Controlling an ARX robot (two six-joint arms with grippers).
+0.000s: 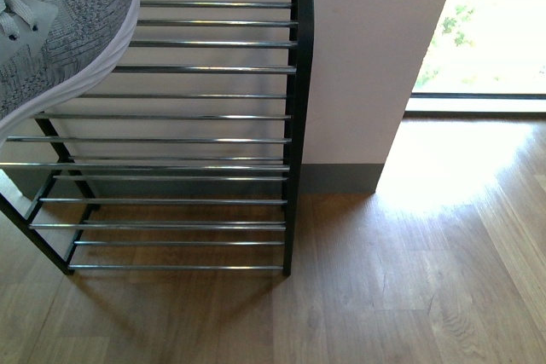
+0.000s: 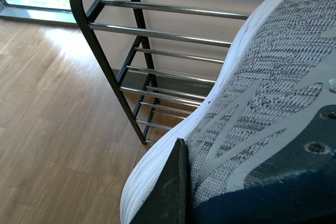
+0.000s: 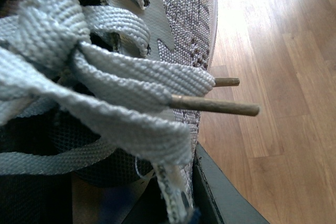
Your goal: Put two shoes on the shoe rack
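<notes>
My left gripper [image 2: 247, 171] is closed at the flank of a grey knit sneaker with a thick white sole [image 1: 60, 31], held high so it clears the black-framed shoe rack with chrome rods [image 1: 300, 83] below my jaws. No shoe sits on any rod in view. My right gripper [image 3: 157, 203] pinches the same grey sneaker [image 3: 178, 14] beside its laces, above the wooden floor [image 3: 278, 51].

Home entryway, wood floor [image 1: 409, 279], shoe rack [image 1: 300, 83], floor-length window [image 1: 486, 23]
</notes>
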